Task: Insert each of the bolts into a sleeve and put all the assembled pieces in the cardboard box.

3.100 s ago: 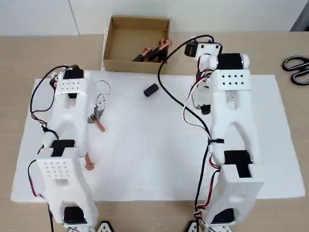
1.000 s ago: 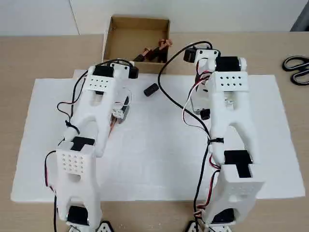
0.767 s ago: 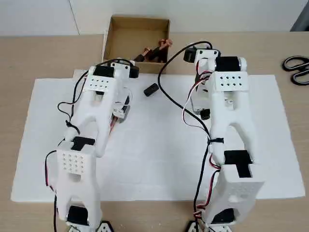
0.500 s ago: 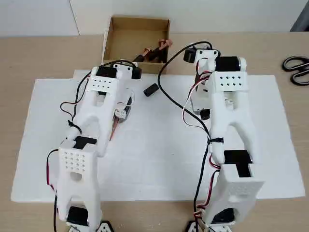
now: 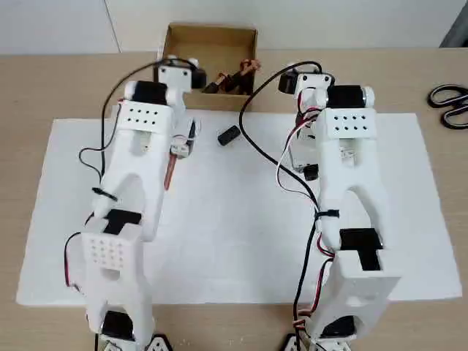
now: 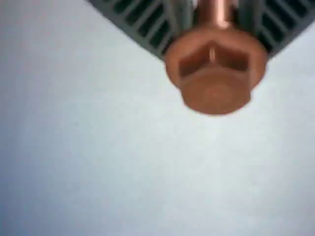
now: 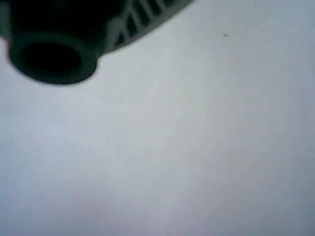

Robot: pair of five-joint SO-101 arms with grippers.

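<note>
A: Since both wrist views look down on the white sheet [image 5: 234, 241], where's the left gripper [image 5: 178, 148]?

B: Over the sheet's far part, just short of the box [image 5: 164, 69]. It's clamped on a copper bolt [image 6: 215, 73]: shaft between the jaws, head sticking out below. High view shows the bolt slanting down beside the arm.

A: Bolt touching the sheet?

B: Can't tell.

A: Right gripper [image 5: 306, 164]?

B: Closed around a black sleeve [image 7: 49, 56], open bore facing the wrist camera. It's over the sheet too, level with the left gripper and well apart from it.

A: Other parts?

B: A loose sleeve [image 5: 229, 135] lies on the sheet between the two grippers, near the box's front wall. Assembled pieces [image 5: 234, 77], copper in black, are piled inside the box toward its right side.

A: Anything off the sheet?

B: Scissors [image 5: 450, 102] on the bare surface [image 5: 44, 80], far right, well away from everything.
</note>
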